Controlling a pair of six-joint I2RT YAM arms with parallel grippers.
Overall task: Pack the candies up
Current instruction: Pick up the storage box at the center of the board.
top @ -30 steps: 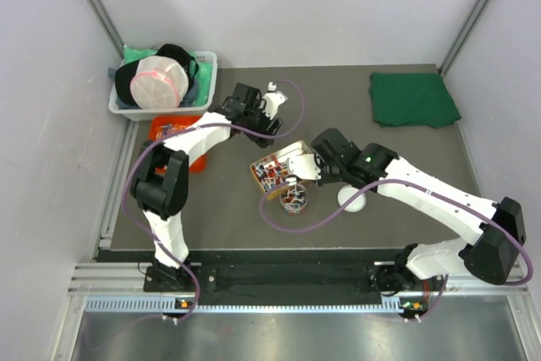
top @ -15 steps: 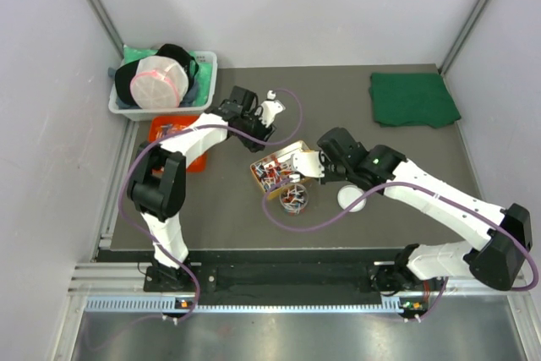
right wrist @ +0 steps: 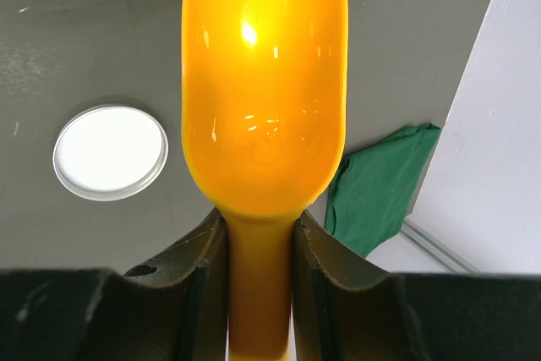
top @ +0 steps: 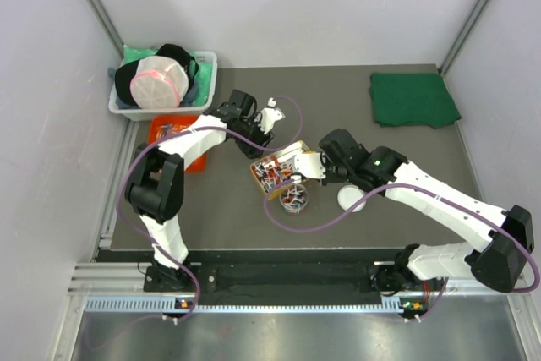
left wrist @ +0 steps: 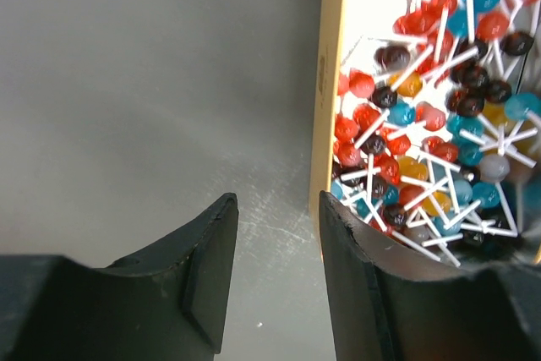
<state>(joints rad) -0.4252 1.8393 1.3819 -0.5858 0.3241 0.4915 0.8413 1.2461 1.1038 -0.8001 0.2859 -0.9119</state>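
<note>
Right end effector (right wrist: 260,247) grips the orange scoop (right wrist: 264,82); left end effector (left wrist: 277,217), half-open and empty, seems poised to steady the box (left wrist: 325,82) of candies (left wrist: 423,124).

The candies (left wrist: 363,84) are red, blue, yellow and a dark shade, perhaps brown, on white sticks; their box (left wrist: 325,82) is tan. The scoop (right wrist: 264,82) is glossy orange, the cloth (right wrist: 372,183) green, the desk (left wrist: 152,82) grey.

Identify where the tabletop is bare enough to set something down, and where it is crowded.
Free: the back strip between the left arm and the green cloth; the front stretch left of the candy box. Crowded: centre, where box, candy tub, white lid and right arm meet.
</note>
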